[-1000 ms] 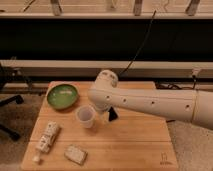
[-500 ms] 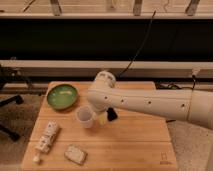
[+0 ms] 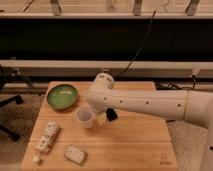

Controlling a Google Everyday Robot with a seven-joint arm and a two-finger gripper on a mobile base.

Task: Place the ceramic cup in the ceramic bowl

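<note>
A wooden desk (image 3: 135, 145) stands before a dark wall. A white robot arm reaches in from the right edge. Its pincer (image 3: 107, 116) hangs low over the middle of the desk, jaws spread wide, gripping nothing that I can see. The ceramic cup (image 3: 86, 117) stands upright just left of it. The green ceramic bowl (image 3: 62, 96) sits near the back left corner. A long white object (image 3: 46, 142) and a flat whitish packet (image 3: 76, 155) lie by the front left corner.

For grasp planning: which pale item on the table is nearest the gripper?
The upright ceramic cup, beside the gripper; the long package and flat packet lie farther off.
</note>
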